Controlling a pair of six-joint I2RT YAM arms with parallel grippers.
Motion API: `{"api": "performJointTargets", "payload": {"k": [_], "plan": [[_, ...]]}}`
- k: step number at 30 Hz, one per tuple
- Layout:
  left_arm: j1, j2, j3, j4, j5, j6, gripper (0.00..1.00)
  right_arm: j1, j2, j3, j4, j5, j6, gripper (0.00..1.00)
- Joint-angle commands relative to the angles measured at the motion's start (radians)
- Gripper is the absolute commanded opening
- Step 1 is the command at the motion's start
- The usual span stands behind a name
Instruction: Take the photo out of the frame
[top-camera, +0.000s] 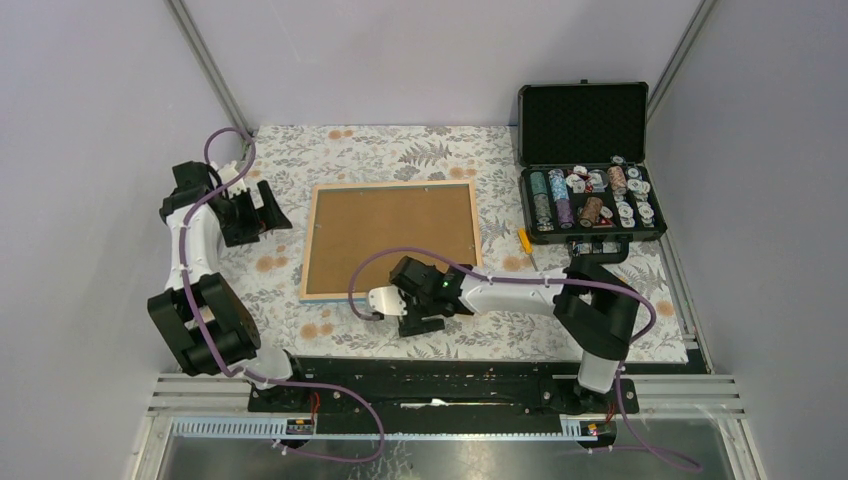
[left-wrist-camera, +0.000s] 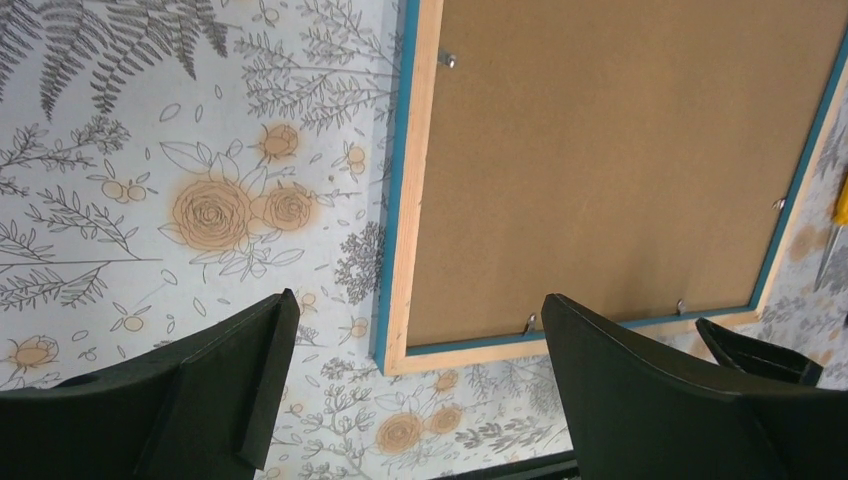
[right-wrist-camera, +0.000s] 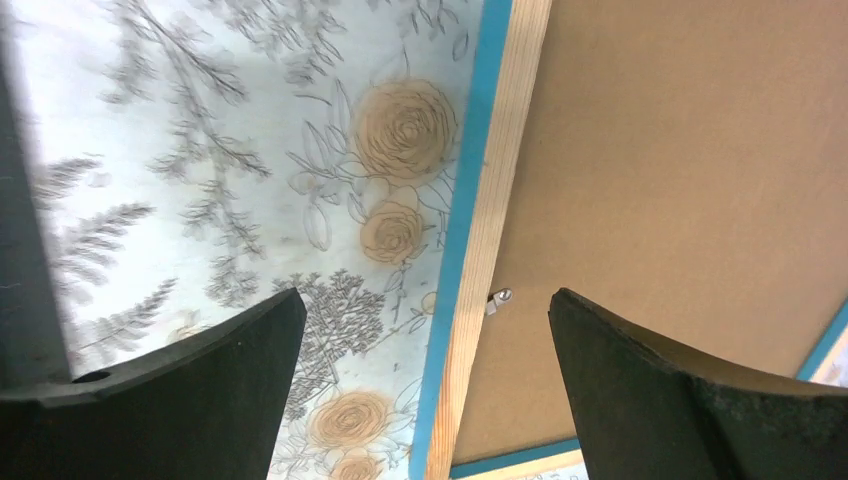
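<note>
The frame (top-camera: 390, 238) lies face down mid-table, its brown fibreboard back up, ringed by pale wood and a blue edge. The photo is hidden beneath that back. Small metal tabs (left-wrist-camera: 530, 322) hold the board along the rim. My left gripper (top-camera: 268, 212) hovers off the frame's left side, open and empty; in its wrist view (left-wrist-camera: 420, 300) the frame's corner (left-wrist-camera: 405, 350) lies between the fingers. My right gripper (top-camera: 388, 300) hangs over the frame's near edge, open and empty. Its wrist view (right-wrist-camera: 425, 300) shows the wood rim (right-wrist-camera: 490, 250) and one tab (right-wrist-camera: 497, 298) between the fingers.
An open black case (top-camera: 583, 120) holding poker chips (top-camera: 590, 195) stands at the back right. A small yellow object (top-camera: 524, 240) lies between the case and the frame. A floral cloth (top-camera: 420, 150) covers the table; grey walls close in on both sides.
</note>
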Motion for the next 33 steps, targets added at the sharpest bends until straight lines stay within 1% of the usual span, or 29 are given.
{"api": "performJointTargets", "payload": {"k": [1,3,5,9,11,13,15,19,22,26,29,33], "plan": [[0.005,-0.044,-0.042,-0.061,0.006,0.123,0.99,-0.032,-0.089,0.199,-0.218,-0.245,0.083,1.0],[-0.004,-0.051,-0.075,-0.075,-0.021,0.177,0.99,-0.113,-0.05,0.303,-0.298,-0.32,0.13,1.0],[-0.013,-0.051,-0.1,-0.101,-0.033,0.231,0.99,-0.225,0.017,0.415,-0.367,-0.355,0.164,1.0],[-0.047,-0.038,-0.131,-0.14,-0.064,0.315,0.99,-0.419,0.167,0.65,-0.447,-0.461,0.227,1.0],[-0.066,-0.033,-0.141,-0.147,-0.083,0.339,0.99,-0.496,0.262,0.782,-0.489,-0.5,0.252,1.0],[-0.08,-0.02,-0.141,-0.173,-0.067,0.371,0.99,-0.549,0.367,0.939,-0.551,-0.522,0.259,1.0],[-0.097,-0.014,-0.149,-0.175,-0.069,0.392,0.99,-0.594,0.472,1.072,-0.563,-0.536,0.285,1.0],[-0.165,-0.029,-0.175,-0.167,-0.115,0.449,0.99,-0.662,0.625,1.256,-0.565,-0.55,0.32,1.0],[-0.196,-0.034,-0.201,-0.159,-0.169,0.458,0.99,-0.692,0.695,1.316,-0.54,-0.546,0.317,1.0],[-0.21,-0.014,-0.218,-0.13,-0.243,0.457,0.99,-0.708,0.729,1.301,-0.47,-0.55,0.307,1.0],[-0.211,0.001,-0.215,-0.075,-0.28,0.41,0.99,-0.709,0.744,1.268,-0.419,-0.534,0.287,1.0],[-0.211,0.011,-0.188,-0.003,-0.282,0.342,0.99,-0.715,0.766,1.262,-0.378,-0.501,0.303,1.0]]}}
